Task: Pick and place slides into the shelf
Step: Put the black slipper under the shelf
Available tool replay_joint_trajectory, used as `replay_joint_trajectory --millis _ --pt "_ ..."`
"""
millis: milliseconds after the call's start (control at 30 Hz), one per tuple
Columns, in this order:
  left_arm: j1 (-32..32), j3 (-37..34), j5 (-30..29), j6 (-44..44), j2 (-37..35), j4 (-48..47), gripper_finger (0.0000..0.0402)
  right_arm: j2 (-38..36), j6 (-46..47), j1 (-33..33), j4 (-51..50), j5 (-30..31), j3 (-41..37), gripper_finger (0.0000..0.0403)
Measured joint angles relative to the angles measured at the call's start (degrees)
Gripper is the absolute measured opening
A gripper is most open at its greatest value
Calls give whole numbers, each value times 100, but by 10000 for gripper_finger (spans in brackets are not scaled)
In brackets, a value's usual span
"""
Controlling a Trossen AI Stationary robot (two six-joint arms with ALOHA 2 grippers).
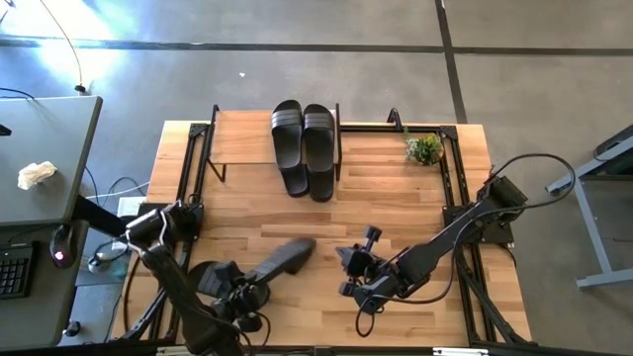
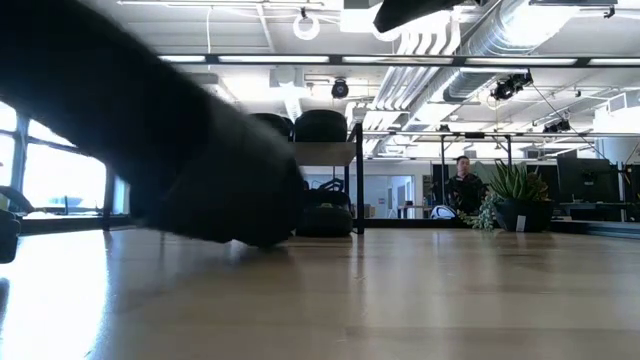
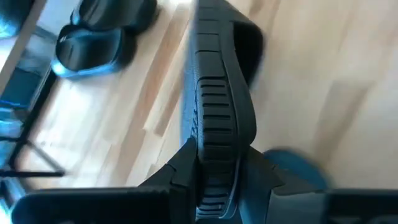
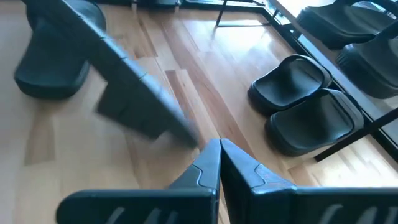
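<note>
My left gripper (image 1: 252,282) (image 3: 219,186) is shut on a black slide (image 1: 284,258) (image 3: 217,93) near the table's near edge; it fills the low view's left as a dark shape (image 2: 180,150). My right gripper (image 1: 348,269) (image 4: 219,152) is shut and holds nothing, just right of that slide (image 4: 93,68). The shelf (image 1: 242,136) stands at the far edge. Two slides (image 1: 304,148) lie at its right end. In the right wrist view one pair (image 4: 305,102) rests on the table under the shelf, and another pair (image 4: 354,25) lies above. My left gripper pinches one end of the slide's sole (image 3: 217,158) between its two fingers (image 3: 183,171), which lie on the sole's two flat faces. The slide is turned on its side edge, and its ridged rim faces the wrist camera. It reaches away from the fingers toward the shelf.
A small potted plant (image 1: 423,148) (image 2: 515,195) stands at the table's far right corner. Bare wood (image 1: 396,213) lies between the arms and the shelf. A person (image 2: 462,185) sits in the room beyond. A desk with a keyboard (image 1: 15,272) is left of the table.
</note>
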Motion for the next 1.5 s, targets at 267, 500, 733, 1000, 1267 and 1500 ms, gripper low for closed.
replay_joint_trajectory --millis 267,500,733,1000,1267,1500 --pt "373 984 -387 -228 -203 -81 55 -575 388 22 -328 -162 0 0" --pt "568 1284 -773 -244 -463 367 55 -1522 1332 480 -1263 -214 -254 0" --pt "735 1285 -927 237 -648 1354 55 -3027 2641 1442 -618 196 -1872 0" --pt "1298 1285 -28 2440 -683 3792 55 -4248 3042 2221 1916 128 -3936 0" --pt "1917 1285 1389 3461 -679 4695 55 -5062 2528 2971 2333 -68 -4319 0" --pt "2448 1282 2410 3951 -674 4903 55 -5629 2415 3834 2332 535 -4319 0"
